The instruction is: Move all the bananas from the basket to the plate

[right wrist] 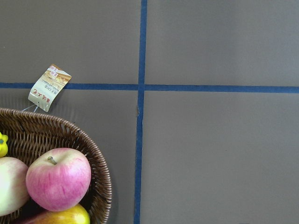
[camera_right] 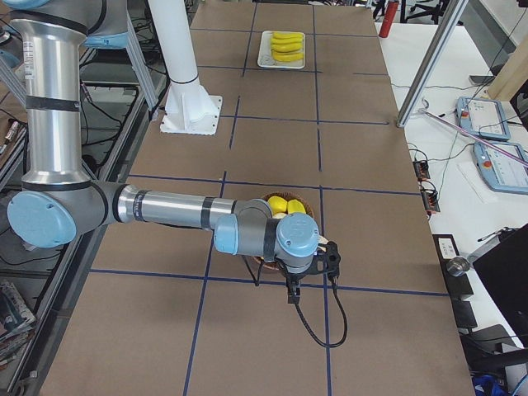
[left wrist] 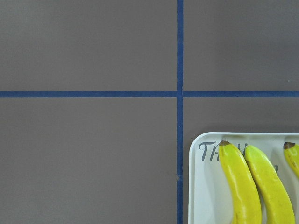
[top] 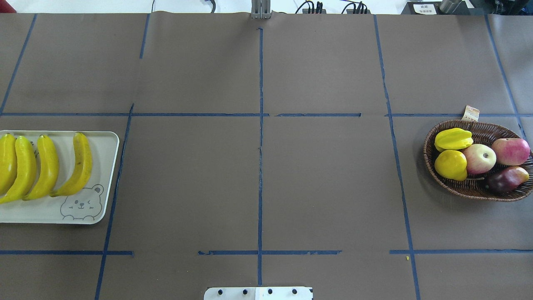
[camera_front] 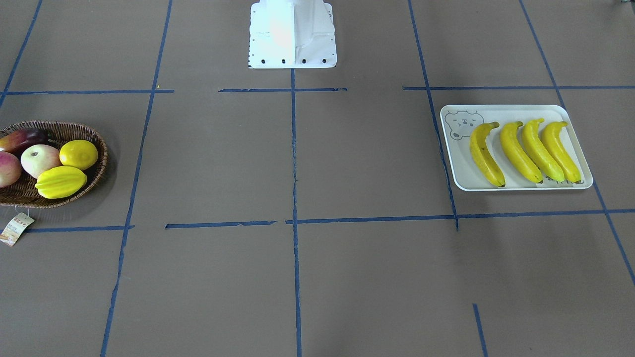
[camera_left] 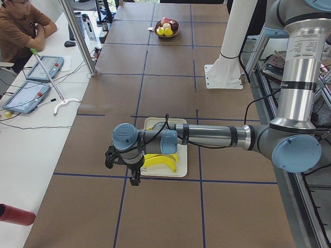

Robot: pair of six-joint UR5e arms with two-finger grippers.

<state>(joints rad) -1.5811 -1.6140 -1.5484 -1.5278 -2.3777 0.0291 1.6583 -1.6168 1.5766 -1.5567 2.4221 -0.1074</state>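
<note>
four bananas [camera_front: 526, 151] lie side by side on the plate [camera_front: 461, 174], at my left end of the desk [camera_front: 357, 163]. the basket [camera_front: 100, 166], at my right end, holds apples [camera_front: 39, 159], a lemon [camera_front: 78, 154] and a starfruit [camera_front: 61, 182]. my left gripper [camera_left: 135, 178] hangs over the plate's corner and my right gripper [camera_right: 291, 295] by the basket's rim; clenched or released, i cannot tell.

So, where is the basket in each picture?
Front-facing: basket at the left edge, cut off.
Overhead: basket at the right edge, mid-height.
Exterior left: basket small, top centre, far end.
Exterior right: basket in the centre, partly behind the right arm.
Left wrist: not in it.
Right wrist: basket in the bottom-left corner.
Landmark: its paper tag, in front-facing, overhead, right wrist.
</note>
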